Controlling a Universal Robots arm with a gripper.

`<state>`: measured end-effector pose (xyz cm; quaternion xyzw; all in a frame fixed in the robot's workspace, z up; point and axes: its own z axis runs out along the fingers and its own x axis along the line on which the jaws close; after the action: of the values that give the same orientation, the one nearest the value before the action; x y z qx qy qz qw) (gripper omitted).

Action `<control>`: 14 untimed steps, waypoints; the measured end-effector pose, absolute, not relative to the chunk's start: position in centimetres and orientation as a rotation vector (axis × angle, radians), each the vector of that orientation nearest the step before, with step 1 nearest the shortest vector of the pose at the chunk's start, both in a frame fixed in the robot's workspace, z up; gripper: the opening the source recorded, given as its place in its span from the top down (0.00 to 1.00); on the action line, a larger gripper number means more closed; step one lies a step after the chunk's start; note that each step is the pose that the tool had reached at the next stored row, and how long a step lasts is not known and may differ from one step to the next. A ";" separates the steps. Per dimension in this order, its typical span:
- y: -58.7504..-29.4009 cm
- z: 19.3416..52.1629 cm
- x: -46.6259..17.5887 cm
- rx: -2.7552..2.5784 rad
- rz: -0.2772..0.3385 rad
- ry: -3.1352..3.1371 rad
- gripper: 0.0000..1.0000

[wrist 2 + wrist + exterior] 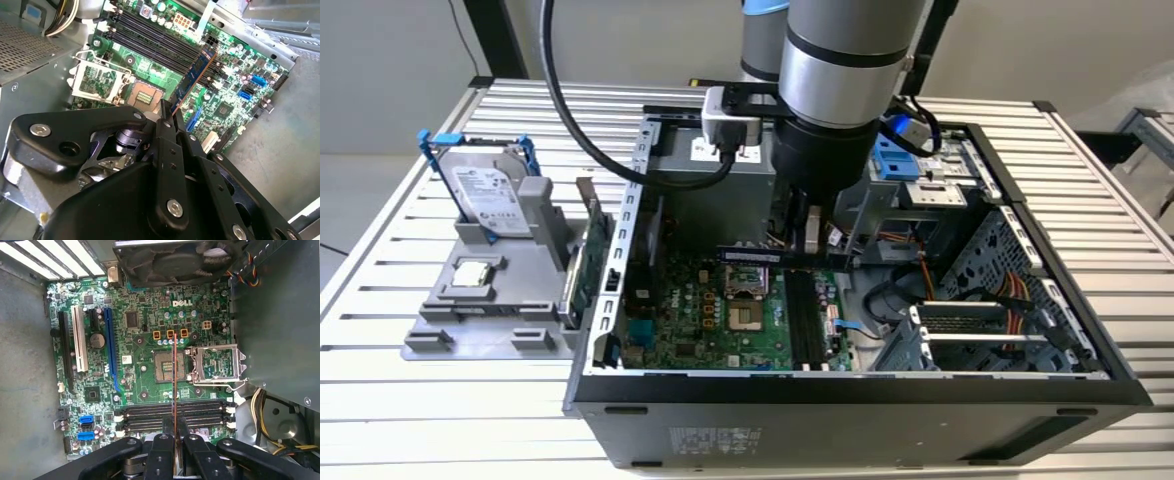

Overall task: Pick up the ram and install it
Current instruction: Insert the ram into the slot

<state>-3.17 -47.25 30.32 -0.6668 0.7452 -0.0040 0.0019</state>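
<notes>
My gripper (807,243) hangs inside the open computer case (854,385), shut on the ram (750,254) near its middle. The ram is a long dark stick; in the first wrist view it appears edge-on as a thin line (174,375) running out from between my fingertips (174,435). In the second wrist view its blue-green face (196,77) hangs over the motherboard (225,100). It is held above the CPU socket (165,365), apart from the board and crosswise to the black memory slots (150,412), which are bare.
Outside the case at the exterior view's left, a grey fixture (480,300) holds a hard drive in a blue frame (494,195) and a green card (594,265). A fan (175,260), the power supply box (707,180), cables (987,290) and case walls hem in the board.
</notes>
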 end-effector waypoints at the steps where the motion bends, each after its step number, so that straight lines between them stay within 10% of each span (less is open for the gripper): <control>1: -47.2 30.3 -3.2 -2.092 -0.012 2.338 1.00; 14: -47.3 30.0 -3.2 -1.853 -0.013 2.534 1.00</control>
<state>-3.17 -47.25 29.99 -0.5903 0.8072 -0.0041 0.0015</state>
